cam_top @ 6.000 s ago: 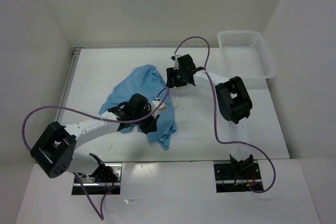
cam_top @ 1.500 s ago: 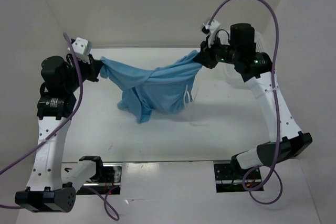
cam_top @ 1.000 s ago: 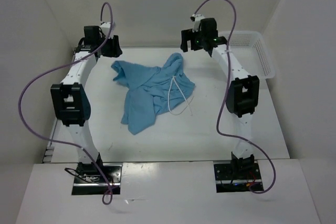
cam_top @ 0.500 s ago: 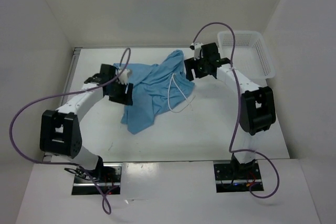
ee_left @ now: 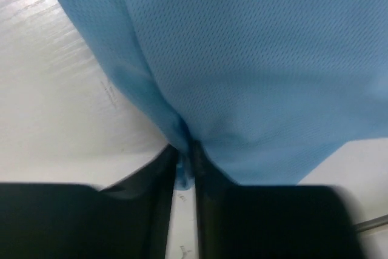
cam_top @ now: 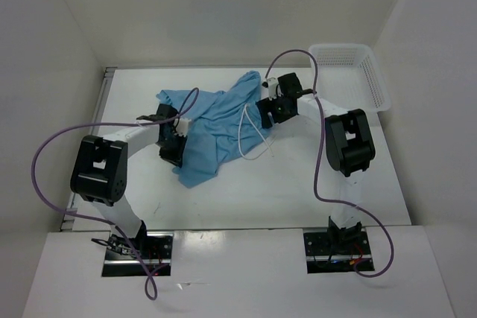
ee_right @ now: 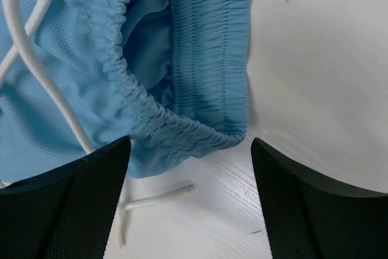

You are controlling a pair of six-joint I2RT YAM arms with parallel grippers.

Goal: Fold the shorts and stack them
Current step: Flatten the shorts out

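The light sky-blue shorts (cam_top: 216, 121) lie crumpled in the middle of the table, with the white drawstring (cam_top: 250, 135) trailing off their right side. My left gripper (cam_top: 173, 151) is at their left near edge. In the left wrist view it (ee_left: 185, 163) is shut on a pinched fold of the blue fabric (ee_left: 254, 71). My right gripper (cam_top: 269, 114) is at the shorts' right end. In the right wrist view it (ee_right: 189, 145) is open and empty, just short of the gathered waistband (ee_right: 182, 119), with the drawstring (ee_right: 36, 65) at its left.
A white mesh basket (cam_top: 376, 83) stands at the back right corner. White walls close in the table on the left, back and right. The arms' purple cables loop over both sides. The drawstring's loose end (ee_right: 159, 197) lies on the table between my right fingers.
The left gripper has moved nearer along the shorts' left edge and now pinches the fabric. The right gripper has dropped slightly left toward the waistband end. The shorts barely shifted.
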